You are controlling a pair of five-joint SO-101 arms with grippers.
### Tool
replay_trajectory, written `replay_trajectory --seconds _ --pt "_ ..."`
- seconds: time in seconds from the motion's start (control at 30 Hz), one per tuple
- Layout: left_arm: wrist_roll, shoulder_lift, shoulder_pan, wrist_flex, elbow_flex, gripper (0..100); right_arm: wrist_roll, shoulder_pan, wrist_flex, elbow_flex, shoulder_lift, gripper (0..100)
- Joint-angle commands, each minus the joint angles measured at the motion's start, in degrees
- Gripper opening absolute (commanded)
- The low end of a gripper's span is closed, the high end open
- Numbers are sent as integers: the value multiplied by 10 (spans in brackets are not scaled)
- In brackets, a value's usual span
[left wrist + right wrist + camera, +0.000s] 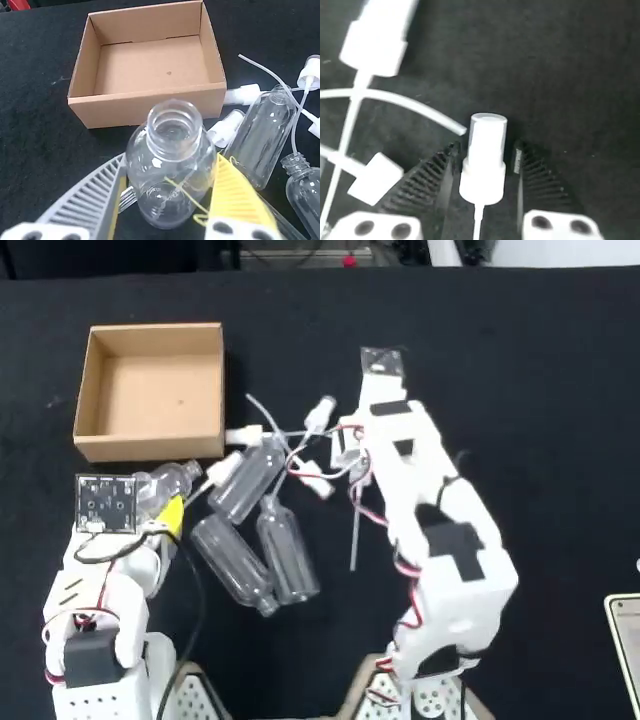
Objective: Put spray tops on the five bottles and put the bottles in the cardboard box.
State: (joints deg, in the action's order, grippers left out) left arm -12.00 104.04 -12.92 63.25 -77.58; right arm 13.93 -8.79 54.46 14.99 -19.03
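L arm, wrist view: left gripper [171,159] pinches a clear bottle [172,127] by the body, grey finger [95,200] on one side, yellow finger [230,195] on the other. Neck is open, no top on it. Bottle base is visible between the fingers. Bottle sits just in front of the cardboard box [145,107], near its front wall but apart from it. Can't tell whether it's off the black cloth [520,360] or resting on it. Box is upright, open side up, at far left of the table.

R arm, wrist view: right gripper [486,146] is spread, black fingers [435,175] either side of a white spray top [484,165]. A thin dark gap shows on each side, so no firm clamp seen. Its dip tube [477,220] runs toward the camera and is cut off at the frame edge. The top lies on the cloth. In the high view the R arm's white body overhangs that spot.

High view: three loose bottles [245,480] lie on their sides in a cluster betw. the two arms, just beside the box's near corner. Necks look bare where visible. Count is four bottles incl. the held one; too cluttered to be sure of the total.

Loose spray tops [322,412] w/ thin tubes are tangled betw. the box corner and the R arm. Tubes cross each other; exact no. of tops unclear.
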Motion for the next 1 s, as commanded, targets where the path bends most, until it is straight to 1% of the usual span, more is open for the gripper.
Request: replay_trajectory --seconds 0.0,0.07,0.17,0.27,0.4,0.53,0.6,0.7,0.8,0.9,0.97 --pt "-1 5 -7 2 8 216 9 22 55 -60 -16 91" --pt "-1 5 -7 2 8 216 8 24 89 -81 -29 18" --pt "-1 5 -7 2 8 216 7 25 117 -95 -30 21" --pt "-1 5 -7 3 8 216 -10 33 140 -96 8 11" --pt "-1 5 -2 3 15 216 -18 34 193 -92 117 11" --pt "0 5 15 1 38 216 -18 31 222 -56 283 11" --pt "0 5 48 1 60 216 -18 30 219 -32 378 11" --pt "0 5 124 -4 87 216 -17 32 195 -4 520 11" --pt "-1 5 202 -9 99 216 -17 30 142 30 641 11" --pt "-4 5 269 -40 74 216 -17 29 70 86 734 11" --pt "-3 5 302 -67 54 216 -17 29 27 121 778 11"
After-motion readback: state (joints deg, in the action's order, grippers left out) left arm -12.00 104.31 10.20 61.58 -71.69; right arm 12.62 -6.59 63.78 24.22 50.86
